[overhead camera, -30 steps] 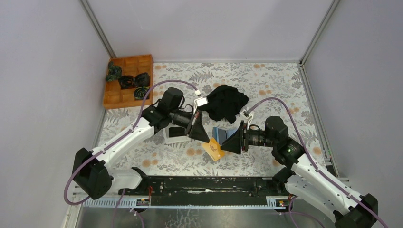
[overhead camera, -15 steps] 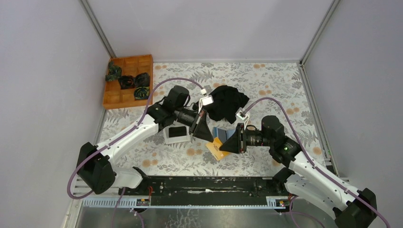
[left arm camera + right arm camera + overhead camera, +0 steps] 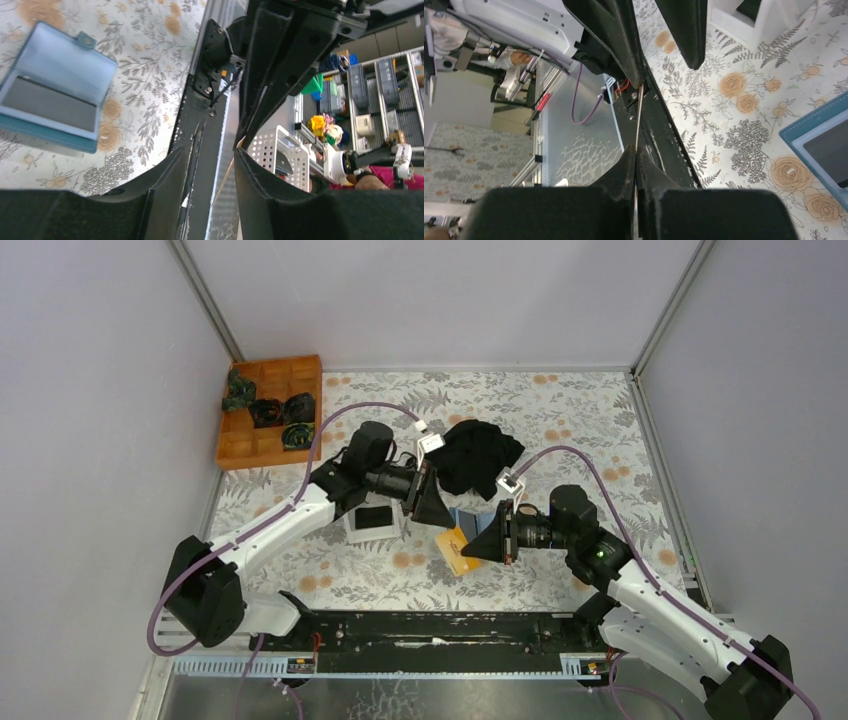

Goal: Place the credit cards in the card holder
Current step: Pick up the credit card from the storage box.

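Observation:
My right gripper [image 3: 472, 548] [image 3: 636, 150] is shut on a thin orange card [image 3: 452, 550], seen edge-on in the right wrist view [image 3: 639, 120], and holds it above the table. My left gripper [image 3: 440, 515] [image 3: 209, 150] is open with its jaws on either side of the same card's far edge [image 3: 226, 176]; the card lies against one finger. The teal card holder [image 3: 466, 517] [image 3: 55, 95] [image 3: 824, 145] lies open on the table between both grippers. A black card [image 3: 375, 517] lies in a white tray [image 3: 352, 530].
A black cloth [image 3: 480, 455] lies behind the card holder. An orange wooden box [image 3: 268, 445] holding dark items stands at the back left. The black rail [image 3: 430, 625] runs along the near edge. The cage walls close in both sides.
My left gripper has moved right and nearer to my right gripper, and its jaws now straddle the card. My right gripper has closed on the card.

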Controlling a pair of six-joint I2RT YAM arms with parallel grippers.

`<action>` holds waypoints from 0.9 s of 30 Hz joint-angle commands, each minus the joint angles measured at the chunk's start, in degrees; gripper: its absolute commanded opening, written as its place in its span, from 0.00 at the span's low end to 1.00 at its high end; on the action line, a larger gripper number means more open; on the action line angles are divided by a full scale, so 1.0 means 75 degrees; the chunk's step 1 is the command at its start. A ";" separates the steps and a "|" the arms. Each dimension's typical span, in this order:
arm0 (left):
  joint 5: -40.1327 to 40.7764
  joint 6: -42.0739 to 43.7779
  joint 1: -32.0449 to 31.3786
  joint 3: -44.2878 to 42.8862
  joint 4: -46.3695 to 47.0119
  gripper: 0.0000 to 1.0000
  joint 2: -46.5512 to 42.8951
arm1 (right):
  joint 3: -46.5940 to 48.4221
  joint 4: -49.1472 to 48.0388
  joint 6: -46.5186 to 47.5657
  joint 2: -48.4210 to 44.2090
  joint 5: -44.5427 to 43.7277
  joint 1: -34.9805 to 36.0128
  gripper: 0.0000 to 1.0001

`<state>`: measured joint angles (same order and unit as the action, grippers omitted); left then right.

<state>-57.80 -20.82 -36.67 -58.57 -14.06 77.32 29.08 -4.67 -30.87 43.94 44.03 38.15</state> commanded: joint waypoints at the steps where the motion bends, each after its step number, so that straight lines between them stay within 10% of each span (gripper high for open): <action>1: 0.0653 -0.2034 0.0239 0.0874 0.2966 0.49 -0.0222 | -0.0130 -0.0351 -0.0256 -0.0226 -0.0553 0.0058 0.00; 15: 0.2404 -0.6292 0.0238 0.4116 1.0339 0.53 -0.0573 | -0.0465 -0.1068 -0.1043 -0.0512 -0.1868 0.0056 0.00; 27: 0.2865 -0.6592 0.0168 0.5231 1.1905 0.49 -0.0663 | -0.0563 -0.1713 -0.1451 -0.0368 -0.2120 0.0058 0.00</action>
<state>-37.85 -68.93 -35.14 -21.21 66.50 72.42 24.12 -12.38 -40.38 40.93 29.36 38.22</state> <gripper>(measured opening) 0.498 0.015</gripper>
